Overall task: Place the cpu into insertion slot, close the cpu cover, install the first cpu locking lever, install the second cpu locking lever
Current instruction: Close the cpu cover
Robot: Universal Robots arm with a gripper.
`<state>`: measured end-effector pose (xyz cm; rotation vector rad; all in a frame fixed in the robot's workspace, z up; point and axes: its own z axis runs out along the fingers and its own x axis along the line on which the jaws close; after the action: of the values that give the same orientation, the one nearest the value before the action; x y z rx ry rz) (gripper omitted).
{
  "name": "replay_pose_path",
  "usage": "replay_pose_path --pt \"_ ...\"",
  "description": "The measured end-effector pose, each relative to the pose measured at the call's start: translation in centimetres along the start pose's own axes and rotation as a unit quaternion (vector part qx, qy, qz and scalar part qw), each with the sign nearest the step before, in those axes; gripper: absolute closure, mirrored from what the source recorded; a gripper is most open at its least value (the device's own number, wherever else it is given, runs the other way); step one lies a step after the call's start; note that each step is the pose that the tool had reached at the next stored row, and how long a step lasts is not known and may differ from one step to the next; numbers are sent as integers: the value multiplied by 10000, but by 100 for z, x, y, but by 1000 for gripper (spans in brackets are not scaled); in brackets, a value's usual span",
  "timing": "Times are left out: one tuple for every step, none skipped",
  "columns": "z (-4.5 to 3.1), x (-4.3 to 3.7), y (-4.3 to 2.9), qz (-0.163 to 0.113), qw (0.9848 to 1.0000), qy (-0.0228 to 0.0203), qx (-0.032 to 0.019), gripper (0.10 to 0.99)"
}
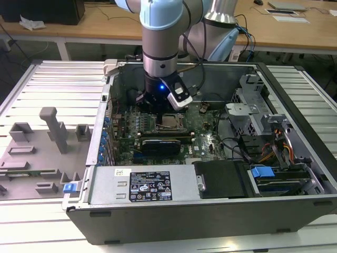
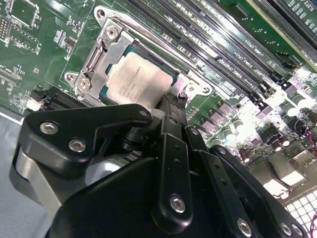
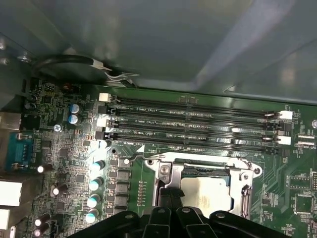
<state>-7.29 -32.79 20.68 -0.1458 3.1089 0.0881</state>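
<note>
The cpu, a silvery-beige square chip, lies flat in the insertion slot, whose contact field is hidden under it. The cpu cover, a silver frame, lies down around the chip's edges. A thin wire locking lever runs along the socket side that faces the memory slots. My gripper is shut with nothing in it, and its black fingertips rest at the socket's edge beside the chip. In the exterior view the gripper hangs inside the open computer case, just to the exterior view's left of the cpu.
Several black memory slots lie close behind the socket, and capacitors stand beside it. A long black card, the power supply and a drive cage ring the board. A grey fixture plate sits outside the case.
</note>
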Motion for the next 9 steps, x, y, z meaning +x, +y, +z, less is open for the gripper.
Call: replay_pose_path --pt "2 1 0 -2 10000 1 1 980" --pt "2 0 0 -3 10000 1 1 980" --pt "3 -2 0 -3 10000 1 1 980" --pt "4 -10 -1 -3 10000 0 0 980" --pt "4 -21 -1 -3 10000 0 0 980" --pt "4 -32 -3 -4 10000 0 0 980" --pt "4 -38 -3 -5 10000 1 0 980" --pt "4 -44 -4 -6 10000 1 0 980" --pt "1 -50 -4 -8 10000 1 0 980"
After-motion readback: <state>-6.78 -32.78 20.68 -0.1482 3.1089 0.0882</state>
